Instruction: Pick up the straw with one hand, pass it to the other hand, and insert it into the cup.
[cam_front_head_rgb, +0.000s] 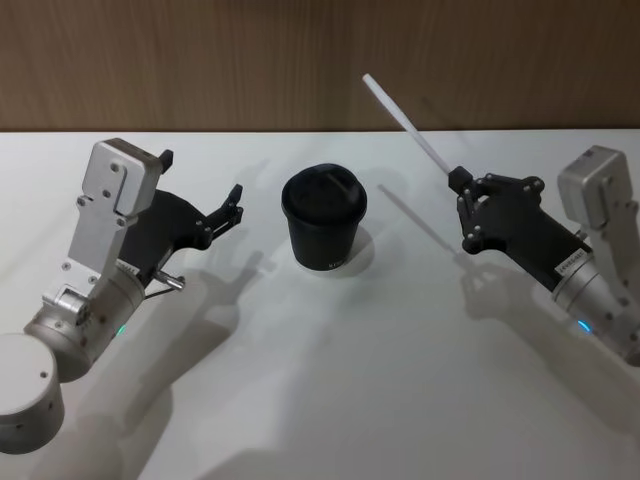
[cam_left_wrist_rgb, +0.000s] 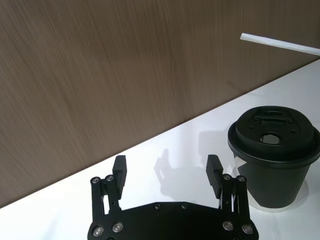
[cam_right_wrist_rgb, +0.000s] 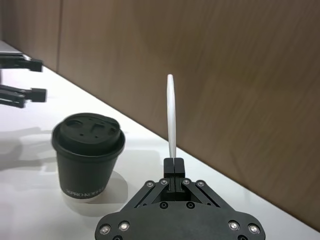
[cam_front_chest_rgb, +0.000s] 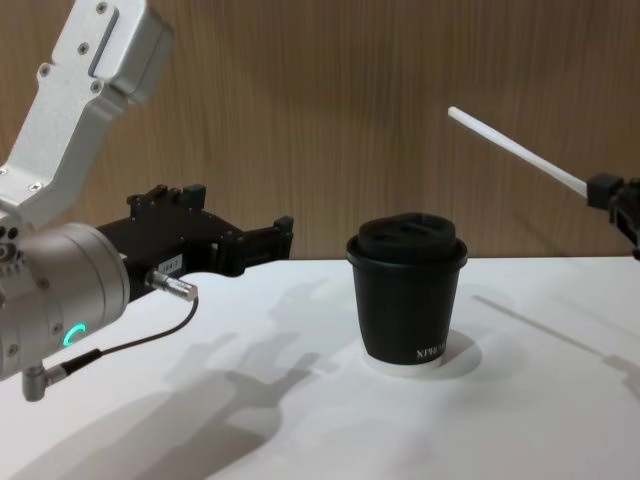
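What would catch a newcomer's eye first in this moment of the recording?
The white straw stands out first. It is held in the air on the right, slanting up and leftward, pinched at its lower end by the right gripper. Next comes the black paper cup with its domed lid, standing in the middle of the white table, and the left gripper, open just left of the cup.

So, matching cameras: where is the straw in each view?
Head view: the straw slants up from the right gripper, right of the cup.
Left wrist view: the straw's free end, against the wooden wall beyond the cup.
Right wrist view: straw upright in the shut right gripper.
Chest view: straw high, right of the cup.
Shared landmark: the cup; open left gripper left of it.
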